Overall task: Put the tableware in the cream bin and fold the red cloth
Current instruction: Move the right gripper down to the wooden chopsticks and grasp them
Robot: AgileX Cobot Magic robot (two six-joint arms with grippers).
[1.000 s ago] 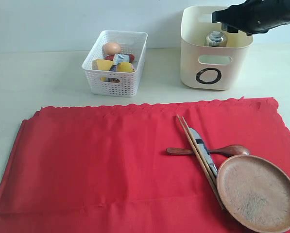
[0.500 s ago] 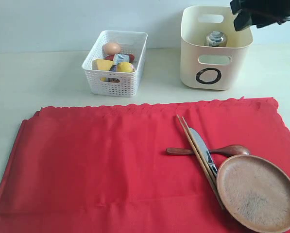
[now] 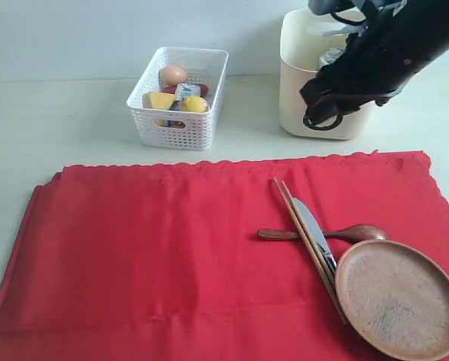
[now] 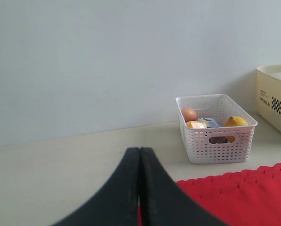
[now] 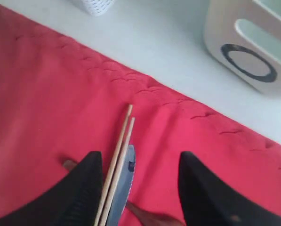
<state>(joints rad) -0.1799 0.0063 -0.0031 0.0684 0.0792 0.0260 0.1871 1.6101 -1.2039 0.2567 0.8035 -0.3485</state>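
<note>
1. The right tool (image 5: 140, 188) stood released, its jaws apart and empty, above the red cloth (image 3: 171, 256); the wooden chopsticks (image 5: 116, 165) and metal knife (image 5: 124, 188) lay beneath it, untouched.
2. The left tool (image 4: 140, 155) was clenched, its fingers pressed together on nothing.
3. The brown plate (image 3: 399, 299) rested on the cloth's near right corner, with the chopsticks and knife lying across the wooden spoon (image 3: 363, 232) just behind it.
4. Beyond the cloth, on the tabletop (image 3: 59, 128), the white basket (image 3: 180, 128) contained an egg (image 3: 173, 74), a lemon (image 3: 194, 104) and cheese (image 3: 160, 100).
5. The cream bin (image 3: 292, 75) stood farther right, partly hidden behind the right arm, so its contents could not be determined.
</note>
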